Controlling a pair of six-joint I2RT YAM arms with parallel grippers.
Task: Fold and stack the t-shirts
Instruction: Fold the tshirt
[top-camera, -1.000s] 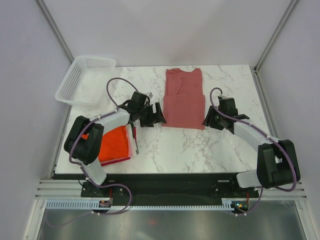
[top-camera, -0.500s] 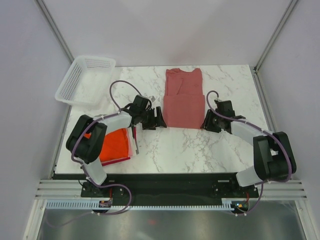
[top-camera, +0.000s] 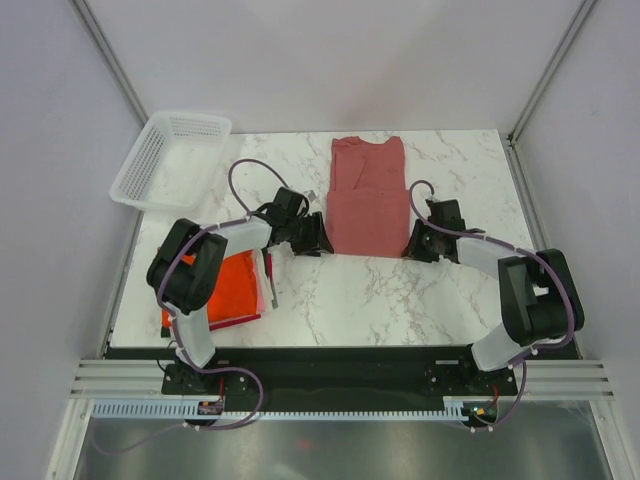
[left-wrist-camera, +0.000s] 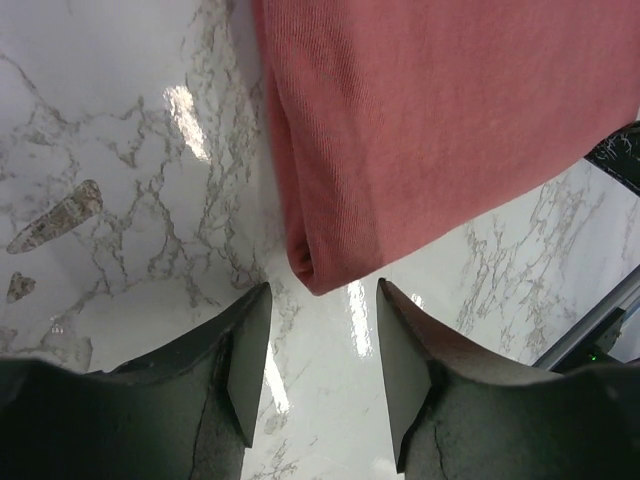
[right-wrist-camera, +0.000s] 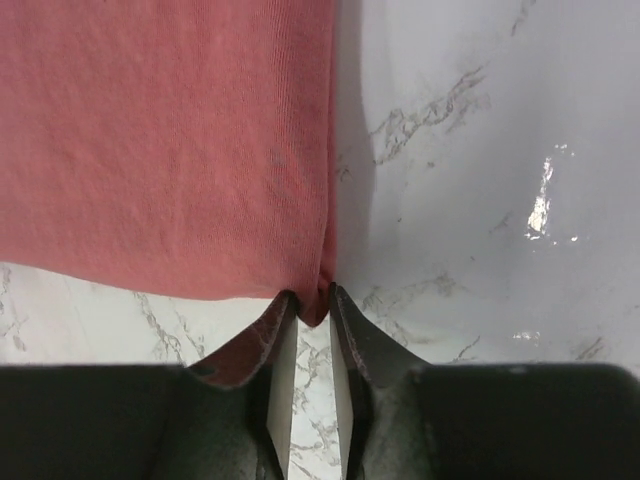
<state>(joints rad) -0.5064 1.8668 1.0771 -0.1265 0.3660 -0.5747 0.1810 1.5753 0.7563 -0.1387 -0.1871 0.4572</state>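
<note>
Currently worked t-shirt: the pinkish-red t-shirt (top-camera: 367, 195) lies mid-tabletop, collar away from the arms, sides turned in to a narrow panel and the lower part doubled over.
Left jaws: parted wide and low over the marble, straddling the near left corner of the cloth without touching it; nothing is held.
Right jaws: drawn narrow, with the tip of the near right corner between them; whether they truly clamp it cannot be told.
Reason for placement: one arm at each near corner would let that edge lift level, so the next fold seems to be the step in hand.
Cloth: soft, matt, fine-ribbed knit, rolling into a rounded lip where the layers turn.
Tabletop (top-camera: 350, 290): glossy white marble pattern with grey veins and glare spots.
Stack: a folded orange-red t-shirt (top-camera: 235, 285) lies flat at the near left, a paler edge showing at its side, well apart from the worked one.
Basket (top-camera: 135, 170): white plastic mesh, at the far left corner.
</note>
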